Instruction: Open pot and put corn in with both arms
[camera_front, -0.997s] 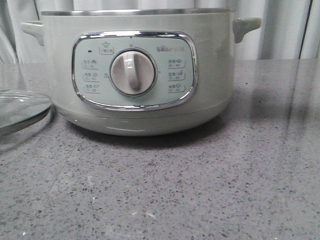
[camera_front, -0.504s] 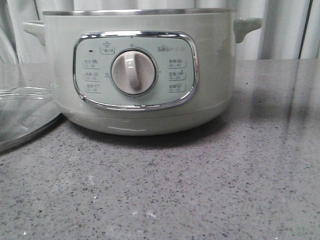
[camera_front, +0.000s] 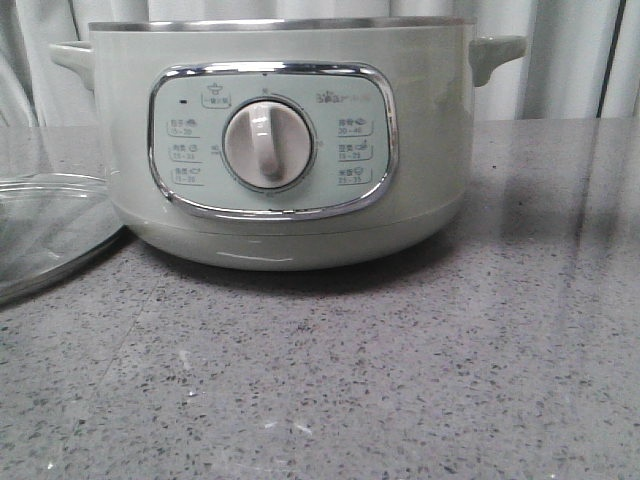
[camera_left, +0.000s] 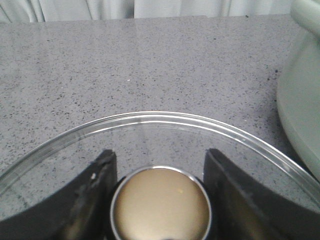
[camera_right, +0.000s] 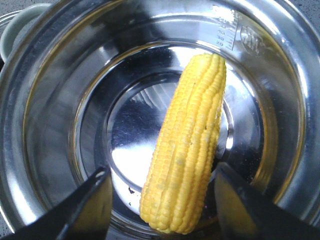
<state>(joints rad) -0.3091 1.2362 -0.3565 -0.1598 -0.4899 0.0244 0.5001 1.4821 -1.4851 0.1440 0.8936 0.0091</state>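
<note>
The sage-green pot (camera_front: 420, 130) stands open at the middle of the table; its steel inside shows in the right wrist view (camera_right: 60, 100). The yellow corn (camera_right: 190, 145) lies inside it on the steel bottom. My right gripper (camera_right: 162, 200) is open above the pot, with the corn's thick end between its fingers and a gap on each side. The glass lid (camera_front: 50, 230) rests on the table left of the pot. My left gripper (camera_left: 160, 170) is shut on the lid's beige knob (camera_left: 160, 205). Neither gripper shows in the front view.
The grey speckled table (camera_front: 400, 380) stretches in front of and to the right of the pot. Pale curtains (camera_front: 570, 60) hang behind. The pot's wall (camera_left: 300, 110) is close beside the lid in the left wrist view.
The glass lid slid right toward the pot and settled on the table between one second and half a second ago. It has stayed still since.
</note>
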